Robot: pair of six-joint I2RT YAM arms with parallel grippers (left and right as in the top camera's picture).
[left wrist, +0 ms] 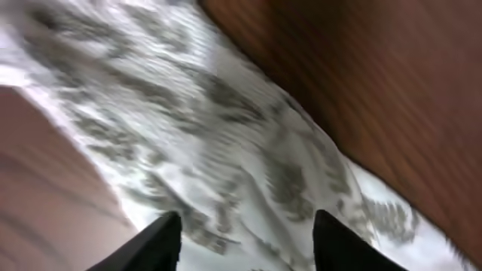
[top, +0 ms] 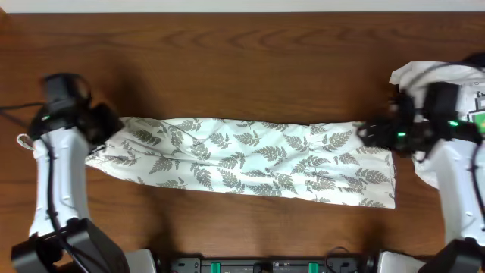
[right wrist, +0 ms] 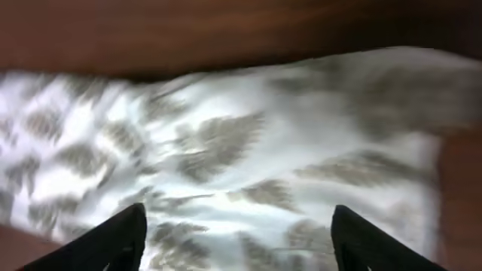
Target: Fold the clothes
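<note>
The jaws of the left gripper (left wrist: 248, 229) are seen apart, with nothing between them, above the left end of the fern-print cloth (top: 250, 161). The jaws of the right gripper (right wrist: 237, 229) are likewise spread wide and empty, over the cloth's right end. The cloth is laid as a long strip across the middle of the table (top: 242, 53), rumpled at its left end. An end-to-end fold is judged to be the step in hand. Each end should be pinched at its edge, through all layers, before anything is lifted. Both wrist views are blurred, so contact cannot be told. A second pale garment (top: 413, 72), lying just beyond the cloth's right end, should be avoided.
</note>
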